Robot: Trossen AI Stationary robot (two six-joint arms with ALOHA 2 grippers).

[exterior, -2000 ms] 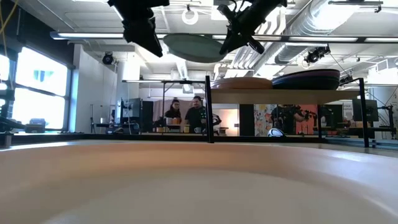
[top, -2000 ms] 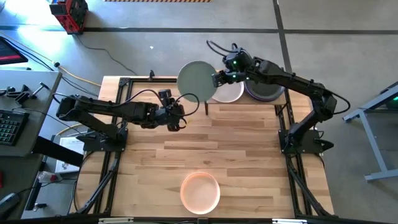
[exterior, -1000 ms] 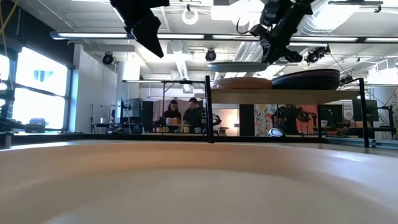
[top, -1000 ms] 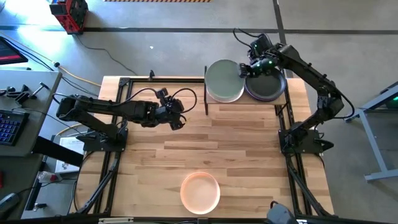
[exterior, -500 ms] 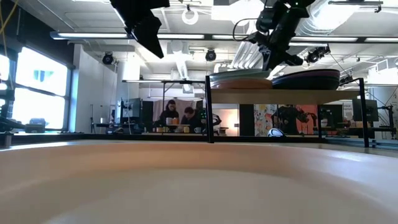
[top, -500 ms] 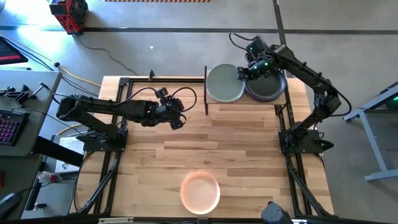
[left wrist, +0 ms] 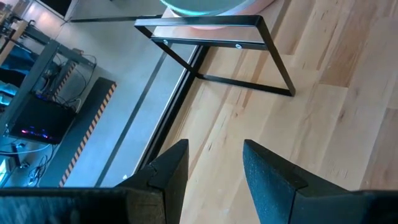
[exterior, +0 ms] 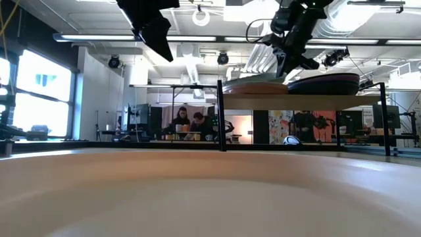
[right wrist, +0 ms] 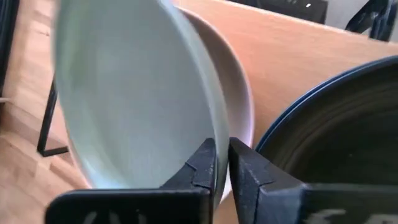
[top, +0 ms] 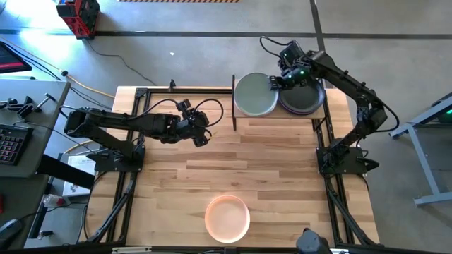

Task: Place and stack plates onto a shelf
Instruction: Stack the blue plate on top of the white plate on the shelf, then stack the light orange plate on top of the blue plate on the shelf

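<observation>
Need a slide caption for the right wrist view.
Right gripper fingers pinch the sage green plate's rim over the beige plate on the shelf.

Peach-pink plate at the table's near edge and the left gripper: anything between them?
Nothing. In the high view only bare wooden tabletop lies between the round peach-pink plate and the open left gripper.

The floor (top: 176,32) is grey concrete with dark lines across it. A red machine (top: 79,15) sits in one corner. A big window (exterior: 39,99) lets in bright light — long lamps (exterior: 85,38) and pipes (exterior: 355,20) run along the ceiling. Far back, two people (exterior: 187,125) sit at a table.
</observation>
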